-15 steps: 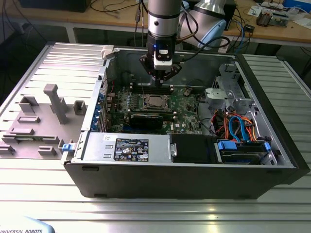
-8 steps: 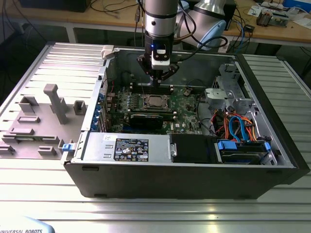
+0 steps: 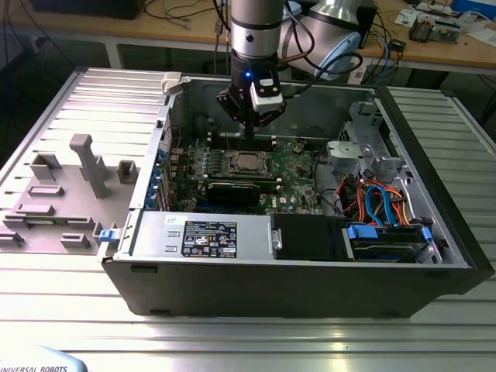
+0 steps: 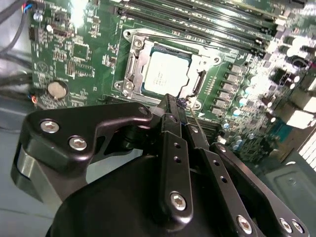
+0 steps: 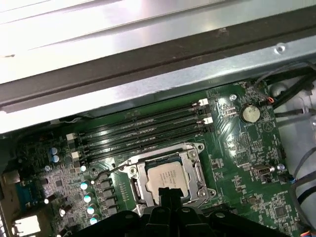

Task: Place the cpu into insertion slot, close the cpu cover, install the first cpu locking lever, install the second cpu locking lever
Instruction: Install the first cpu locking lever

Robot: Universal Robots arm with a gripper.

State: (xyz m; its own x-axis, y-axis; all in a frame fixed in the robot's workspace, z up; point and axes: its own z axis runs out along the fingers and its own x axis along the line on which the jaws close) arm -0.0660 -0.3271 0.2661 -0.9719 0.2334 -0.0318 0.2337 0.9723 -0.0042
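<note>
The cpu (image 3: 248,162), a small square chip with a dull silver top, lies in the insertion slot (image 4: 129,88) on the green board; it also shows in both wrist views (image 4: 165,74) (image 5: 165,176). The cpu cover (image 4: 136,61) (image 5: 193,165), a silver-grey frame, lies flat around the chip. One thin metal lever rod stands raised off the socket's side; whether the other is latched I cannot tell. My gripper (image 3: 252,130) hangs just above the socket's far edge, its black fingers (image 4: 170,111) (image 5: 170,193) shut together with nothing between them.
Long black memory slots (image 5: 143,131) lie beside the socket. A black graphics card (image 3: 232,190), a power supply (image 3: 201,232) and drive cables (image 3: 380,201) fill the open case. A coin battery (image 5: 250,113) sits on the board. A grey fixture plate (image 3: 70,186) lies at the exterior view's left.
</note>
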